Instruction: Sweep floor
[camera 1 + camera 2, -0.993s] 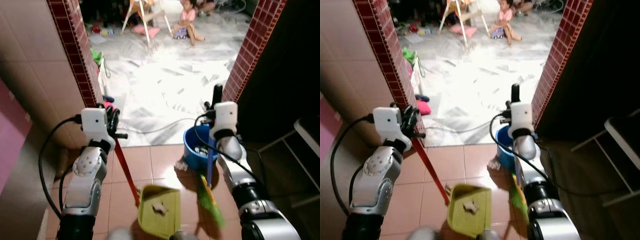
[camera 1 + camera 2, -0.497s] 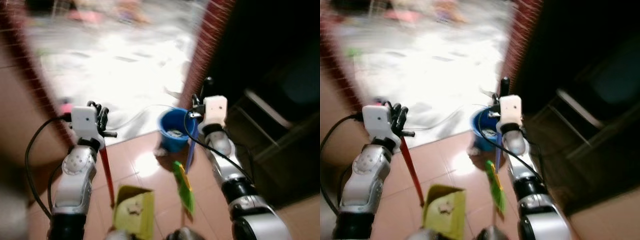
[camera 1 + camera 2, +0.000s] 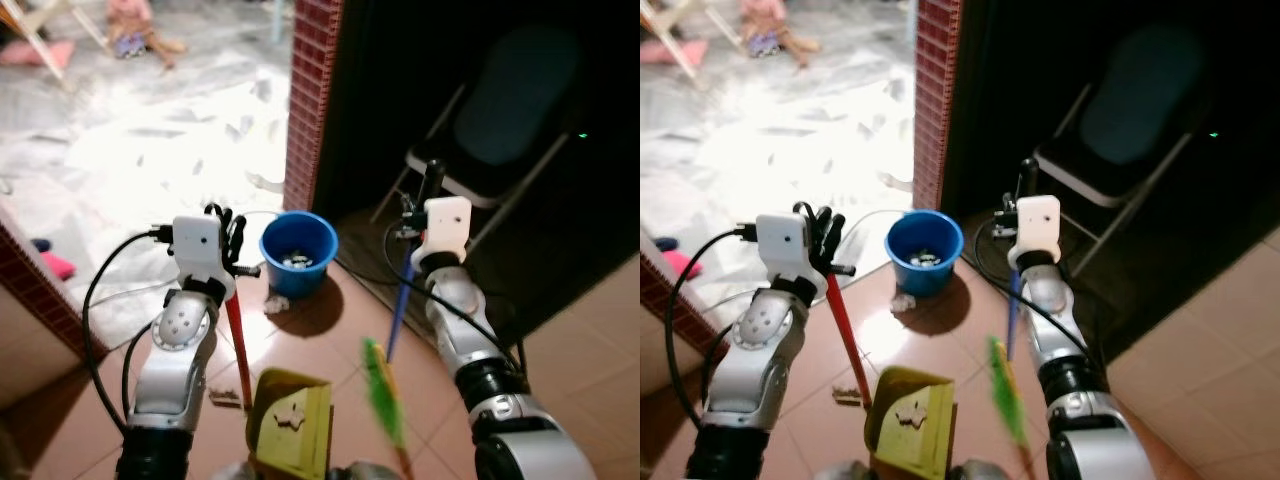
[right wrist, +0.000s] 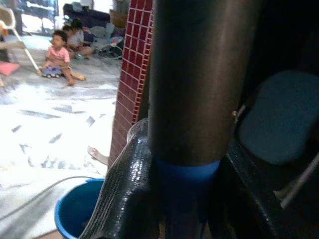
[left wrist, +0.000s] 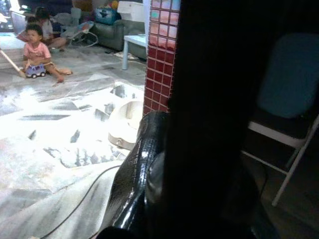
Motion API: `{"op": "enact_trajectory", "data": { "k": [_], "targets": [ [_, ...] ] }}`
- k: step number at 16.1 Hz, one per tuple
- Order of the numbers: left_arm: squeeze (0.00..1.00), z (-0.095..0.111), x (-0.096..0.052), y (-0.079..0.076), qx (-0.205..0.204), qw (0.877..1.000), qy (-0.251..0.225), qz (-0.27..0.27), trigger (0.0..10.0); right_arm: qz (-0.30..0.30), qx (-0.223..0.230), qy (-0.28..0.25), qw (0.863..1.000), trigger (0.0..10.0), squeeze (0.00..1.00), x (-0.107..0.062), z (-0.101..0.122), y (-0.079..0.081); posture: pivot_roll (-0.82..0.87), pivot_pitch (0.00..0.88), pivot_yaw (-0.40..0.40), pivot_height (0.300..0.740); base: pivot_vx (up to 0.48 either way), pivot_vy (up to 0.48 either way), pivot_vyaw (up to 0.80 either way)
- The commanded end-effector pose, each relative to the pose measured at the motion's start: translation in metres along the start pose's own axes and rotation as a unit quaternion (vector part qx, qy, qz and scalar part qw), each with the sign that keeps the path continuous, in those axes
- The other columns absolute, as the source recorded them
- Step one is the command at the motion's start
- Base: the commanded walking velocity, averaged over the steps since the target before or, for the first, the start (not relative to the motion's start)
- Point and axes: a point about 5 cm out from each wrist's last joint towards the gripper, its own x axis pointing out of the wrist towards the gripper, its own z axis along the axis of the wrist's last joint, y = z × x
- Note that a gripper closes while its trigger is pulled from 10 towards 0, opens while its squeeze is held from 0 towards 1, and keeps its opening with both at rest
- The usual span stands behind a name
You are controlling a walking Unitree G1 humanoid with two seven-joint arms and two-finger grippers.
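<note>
One dustpan [image 3: 292, 428] gripped by left end effector [image 3: 228, 243], one broom [image 3: 384, 390] by right end effector [image 3: 425, 215], one blue bucket [image 3: 298, 252].

No legible text, label, brand, number or sign in any view. Checked: white wrist housings, no print resolvable. Blue bucket [image 3: 298, 252], plain wall. Yellow-green dustpan [image 3: 292, 424], no marking. Broom handle [image 4: 197, 89], dark and blue sections, unlettered at close range. Red brick pillar [image 3: 312, 95] and folding chair [image 3: 495, 130], bare. Items in the far room too small and blurred to read.
</note>
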Motion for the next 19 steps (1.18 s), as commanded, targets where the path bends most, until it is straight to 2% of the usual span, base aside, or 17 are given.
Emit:
{"op": "enact_trajectory", "data": {
  "k": [1, 8, 12, 19],
  "targets": [
    [0.0, 0.0158, 0.0004, -0.0008, 0.002, 0.999, -0.041, 0.0, 10.0, 0.004, -0.009, -0.026, 1.0, 10.0, 0.0, 0.0061, 0.0119, -0.0005, 0.06, 0.0, -0.063, 0.74, 0.0, 0.0, -0.66],
    [0.0, 0.0157, -0.0004, -0.0031, -0.006, 0.999, -0.042, -0.018, 10.0, 0.001, -0.01, -0.03, 1.0, 10.0, 0.0, 0.0056, 0.0123, 0.0, 0.06, 0.0, -0.055, 0.74, 0.0, 0.0, -0.76],
    [0.0, 0.0156, -0.001, -0.0064, -0.008, 0.999, -0.043, -0.026, 10.0, 0.001, -0.008, -0.031, 0.999, 10.0, 0.0, 0.0056, 0.0127, -0.0003, 0.05, 0.0, -0.053, 0.74, 0.268, 0.0, -0.65],
    [0.0, 0.0156, -0.0003, -0.006, -0.007, 0.999, -0.043, -0.029, 10.0, 0.024, 0.005, -0.041, 0.999, 10.0, 0.0, 0.005, 0.0152, 0.0057, 0.05, 0.0, -0.049, 0.74, 0.324, 0.0, -0.06]
  ]
}}
